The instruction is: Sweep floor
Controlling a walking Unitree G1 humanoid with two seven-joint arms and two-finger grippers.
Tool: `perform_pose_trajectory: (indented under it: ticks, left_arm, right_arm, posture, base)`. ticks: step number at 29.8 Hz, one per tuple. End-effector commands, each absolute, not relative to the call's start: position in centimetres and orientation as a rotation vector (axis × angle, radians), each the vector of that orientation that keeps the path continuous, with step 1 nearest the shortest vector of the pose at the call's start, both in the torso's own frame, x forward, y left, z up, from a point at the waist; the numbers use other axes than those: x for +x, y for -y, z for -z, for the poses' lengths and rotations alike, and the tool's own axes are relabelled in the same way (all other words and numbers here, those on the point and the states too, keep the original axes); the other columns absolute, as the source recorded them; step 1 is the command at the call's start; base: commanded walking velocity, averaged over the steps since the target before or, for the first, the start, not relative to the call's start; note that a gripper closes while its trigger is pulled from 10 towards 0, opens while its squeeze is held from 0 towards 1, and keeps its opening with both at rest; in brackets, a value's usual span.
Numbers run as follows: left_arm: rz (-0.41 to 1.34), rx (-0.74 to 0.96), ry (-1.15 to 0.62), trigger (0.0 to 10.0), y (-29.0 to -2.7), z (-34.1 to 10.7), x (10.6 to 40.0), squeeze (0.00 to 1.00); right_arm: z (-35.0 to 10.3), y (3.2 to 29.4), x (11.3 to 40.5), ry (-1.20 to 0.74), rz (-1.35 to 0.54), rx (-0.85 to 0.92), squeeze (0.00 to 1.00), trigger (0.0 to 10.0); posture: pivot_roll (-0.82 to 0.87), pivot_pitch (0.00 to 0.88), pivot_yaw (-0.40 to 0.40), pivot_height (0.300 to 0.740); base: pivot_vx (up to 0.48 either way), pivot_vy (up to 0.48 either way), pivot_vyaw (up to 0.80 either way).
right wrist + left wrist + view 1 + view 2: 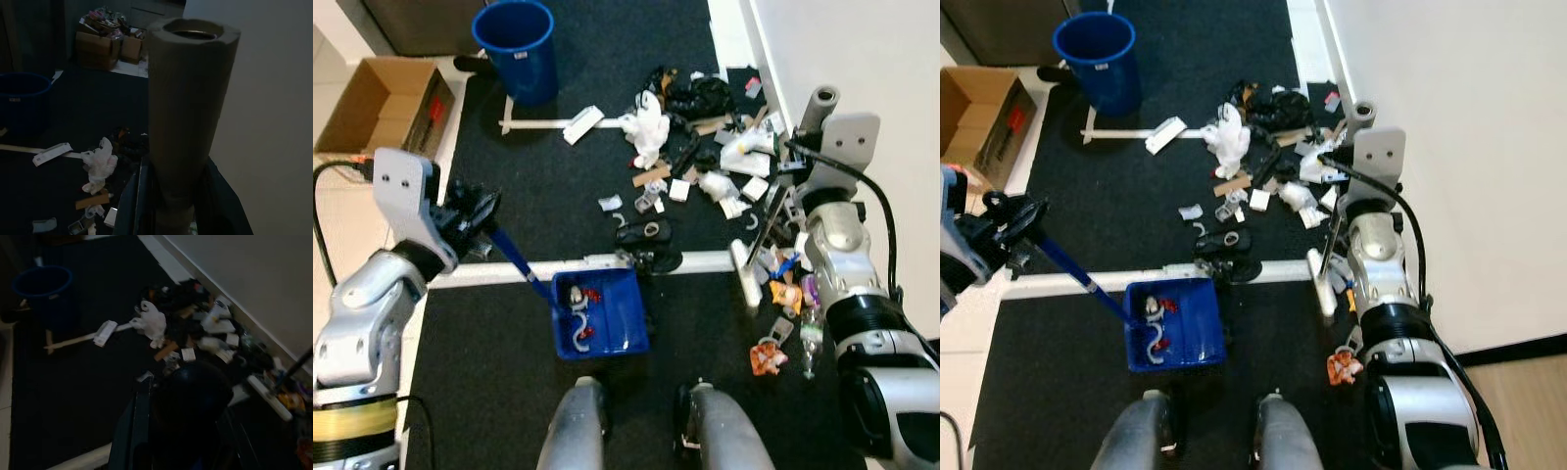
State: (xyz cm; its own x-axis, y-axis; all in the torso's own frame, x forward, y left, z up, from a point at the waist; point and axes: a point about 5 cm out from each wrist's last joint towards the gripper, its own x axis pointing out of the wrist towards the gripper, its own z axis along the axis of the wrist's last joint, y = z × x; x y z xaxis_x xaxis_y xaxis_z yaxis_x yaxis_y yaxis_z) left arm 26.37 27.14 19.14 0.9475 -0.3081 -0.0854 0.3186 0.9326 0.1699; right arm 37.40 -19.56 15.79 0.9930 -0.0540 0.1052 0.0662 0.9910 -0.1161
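The left claw [475, 217] is clamped around the upper end of the dustpan handle [514, 257], a blue rod that slopes down and away from the claw toward the robot's middle. At the far end of that rod the blue dustpan [602, 313] sits flat on the black floor mat [489, 362], a side edge against the white floor strip [509, 271] that crosses the mat. Inside the pan lie a few white and red scraps [576, 305].

The right claw [168, 196] grips the broom handle [188, 93], a thick grey tube that stands up between its two black fingers [139, 196], which press against the tube on either side. Below this claw the handle continues as a thin dark rod to the white broom head [742, 272], which rests on the floor by the end of the white strip.

Beyond the broom head, between the two claws and nearer the right one, lies the litter pile [700, 147]: a crumpled white bag [646, 125], paper bits, dark wrappers and small boxes along the foot of the pale wall [862, 59]. More coloured scraps [783, 294] lie just beside the right arm. Far ahead of the left claw stands a blue bin [516, 49], with a cardboard box [386, 103] off to its outer side.
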Motion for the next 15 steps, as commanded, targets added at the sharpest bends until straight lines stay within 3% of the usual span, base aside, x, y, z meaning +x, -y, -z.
perform_pose_trajectory:
  ticks: [1,9,15]
  left_arm:
    - [0.332,0.219,-0.026,10.0,-27.8,-20.5,25.8,0.00]
    - [0.423,0.261,-0.016,10.0,-28.7,-22.4,24.0,0.00]
    - [0.439,0.224,-0.089,10.0,-28.5,-19.2,23.4,0.00]
  right_arm:
    - [-15.2,19.7,37.1,0.102,0.061,-0.126,0.00,10.0]
    - [-14.2,19.7,36.6,0.078,0.058,-0.132,0.00,10.0]
    - [-13.5,19.5,36.4,0.056,0.046,-0.135,0.00,10.0]
  posture:
    - [0.03,0.201,-0.029,0.740]
    - [0.03,0.212,-0.025,0.740]
    - [0.04,0.218,-0.034,0.740]
  base:
    - [0.000,0.000,0.00]
    - [0.000,0.000,0.00]
    - [0.000,0.000,0.00]
